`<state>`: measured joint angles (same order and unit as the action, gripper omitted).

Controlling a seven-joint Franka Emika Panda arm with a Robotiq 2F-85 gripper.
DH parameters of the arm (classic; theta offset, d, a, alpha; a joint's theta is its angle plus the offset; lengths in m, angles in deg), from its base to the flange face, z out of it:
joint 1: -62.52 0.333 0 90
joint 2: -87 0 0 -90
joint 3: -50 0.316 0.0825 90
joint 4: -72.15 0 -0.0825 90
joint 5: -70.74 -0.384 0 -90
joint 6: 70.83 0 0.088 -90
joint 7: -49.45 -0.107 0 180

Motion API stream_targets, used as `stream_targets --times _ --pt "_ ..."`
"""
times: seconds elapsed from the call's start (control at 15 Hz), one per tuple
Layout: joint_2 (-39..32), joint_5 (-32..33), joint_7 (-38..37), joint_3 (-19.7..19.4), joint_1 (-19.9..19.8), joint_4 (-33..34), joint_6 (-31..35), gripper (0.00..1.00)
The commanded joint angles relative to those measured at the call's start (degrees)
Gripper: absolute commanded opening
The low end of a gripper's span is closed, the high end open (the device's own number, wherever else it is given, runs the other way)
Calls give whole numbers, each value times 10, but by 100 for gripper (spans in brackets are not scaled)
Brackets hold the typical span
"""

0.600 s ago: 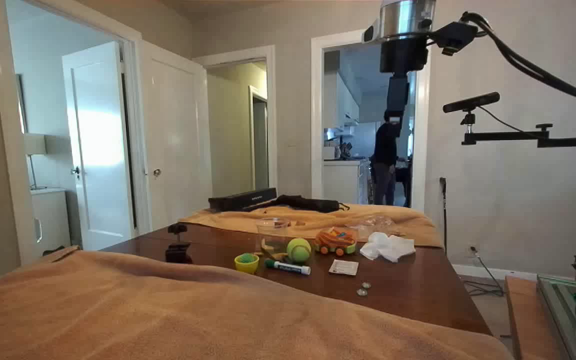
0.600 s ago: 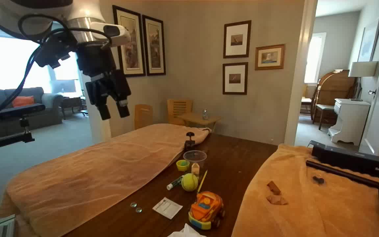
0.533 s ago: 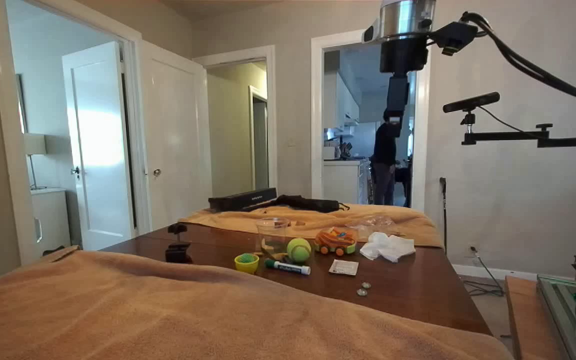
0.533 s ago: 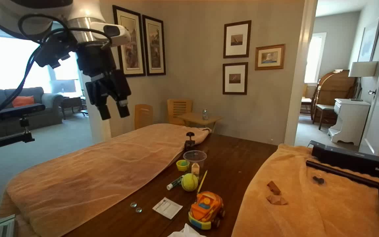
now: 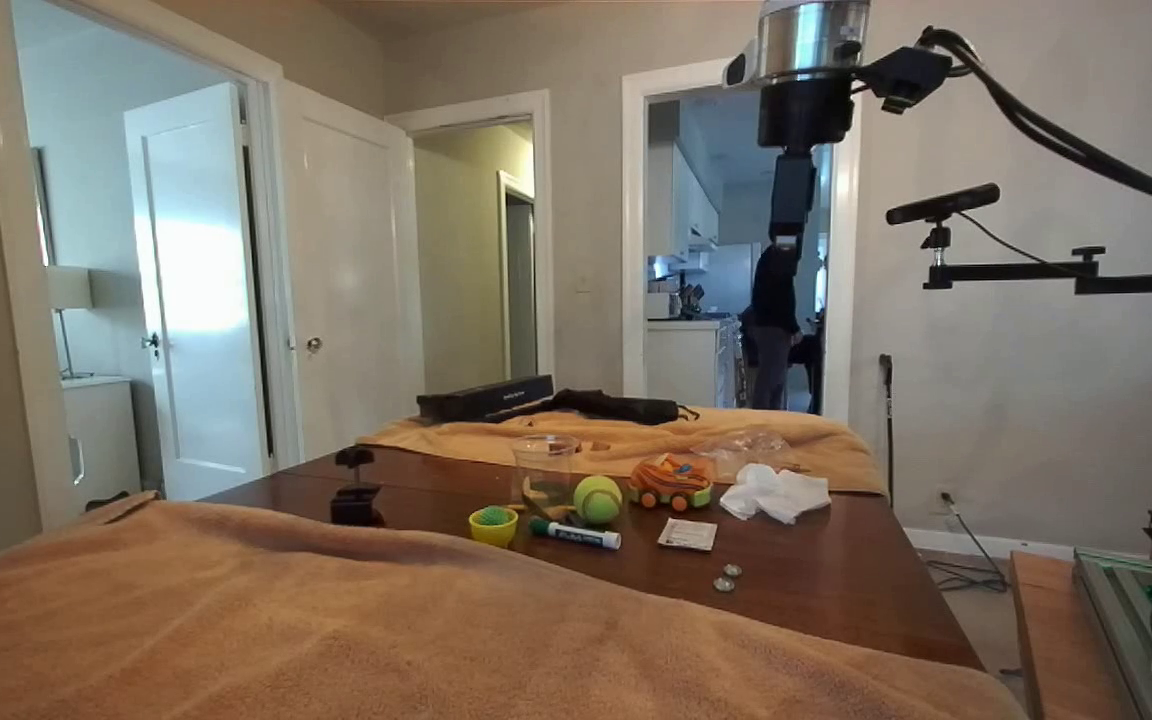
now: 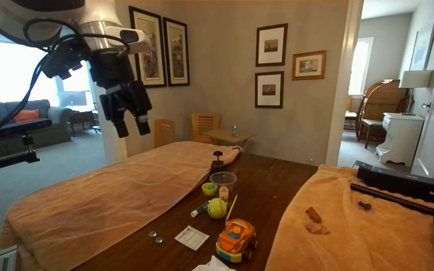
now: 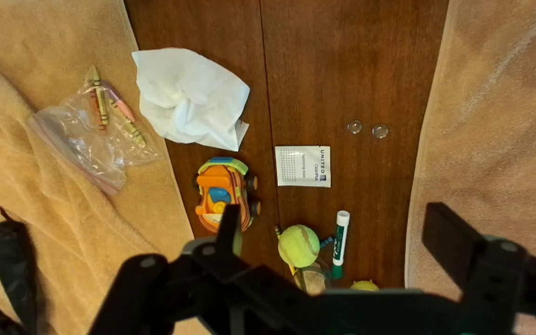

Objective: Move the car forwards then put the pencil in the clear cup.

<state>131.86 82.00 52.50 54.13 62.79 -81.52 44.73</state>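
Observation:
The toy car, orange with a green and yellow base, stands on the brown table in both exterior views (image 5: 671,484) (image 6: 236,241) and in the wrist view (image 7: 221,186). The yellow pencil (image 6: 231,207) lies between the car and a tennis ball; in the wrist view the ball partly hides the pencil (image 7: 292,270). The clear cup (image 6: 223,180) stands upright beyond the ball, also in an exterior view (image 5: 544,460). A beige block shows through its wall. My gripper (image 6: 133,130) is open and empty, high above the table; its fingers spread wide in the wrist view (image 7: 333,216).
The tennis ball (image 6: 217,208), a green marker (image 7: 340,239) and a small yellow cup (image 5: 493,526) crowd the clear cup. A white packet (image 7: 303,166), glass beads (image 7: 367,129) and a white tissue (image 7: 191,97) lie nearby. A black clamp (image 6: 217,161) stands at the table's edge.
My gripper has shifted very slightly, a little rightward in one view, and stays open. The objects on the table have not moved. The person in the doorway has moved slightly.

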Motion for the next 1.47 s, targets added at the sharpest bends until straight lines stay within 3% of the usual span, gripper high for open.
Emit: stream_targets --times 0.0,0.27,0.47,0.53,0.6,0.67,0.87,1.27,1.4 --pt "-63 40 -6 -20 -25 -7 98 100" --pt "-186 24 37 -80 -41 -1 217 100" --pt "-279 36 35 -100 -71 12 288 100" --pt "-307 83 5 -93 -105 6 365 100" --pt "-344 108 -17 -92 -129 20 384 100" --pt "-272 59 17 -94 -94 -11 336 100" --pt "-336 86 8 -101 -124 6 381 100" --pt "-372 90 7 -103 -126 21 397 100" --pt "-391 72 38 -112 -118 24 402 100"
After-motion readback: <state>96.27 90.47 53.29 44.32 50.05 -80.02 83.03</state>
